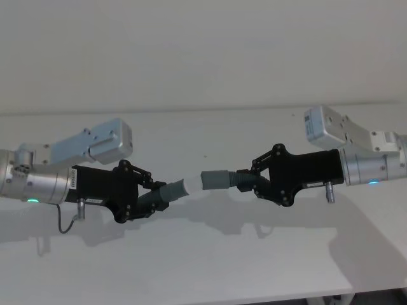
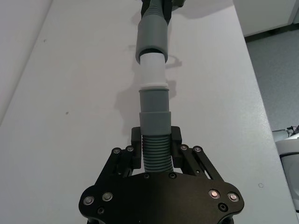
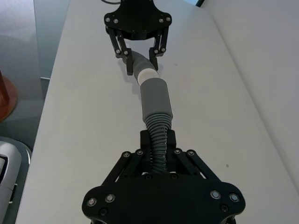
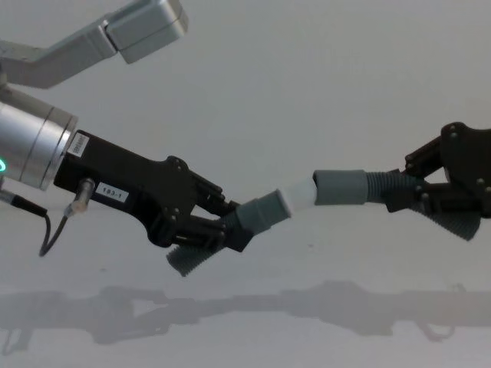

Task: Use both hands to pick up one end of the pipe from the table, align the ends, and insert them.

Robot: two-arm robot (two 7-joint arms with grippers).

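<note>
Plainly both arms are up off the table [image 1: 203, 260], facing one another across its middle. The left gripper [image 1: 158, 194] has its fingers closed tight round the ribbed part of the left hose piece [image 4: 261, 213] — the smooth grey cuff sticks out ahead of the fingers, and a stub of ribbed hose hangs below them. The right gripper [image 1: 249, 178] is clamped the same way on the ribbed part of the right hose piece [image 4: 380, 186], just behind its wide cuff [image 1: 216, 180]. Between the two claws the pieces meet in mid-air: the white tip [image 1: 192, 185] of the left piece sits at the mouth of the wide cuff, its end seemingly just inside — most of the white shows. The left piece tilts up toward the right one, which lies nearly level.
</note>
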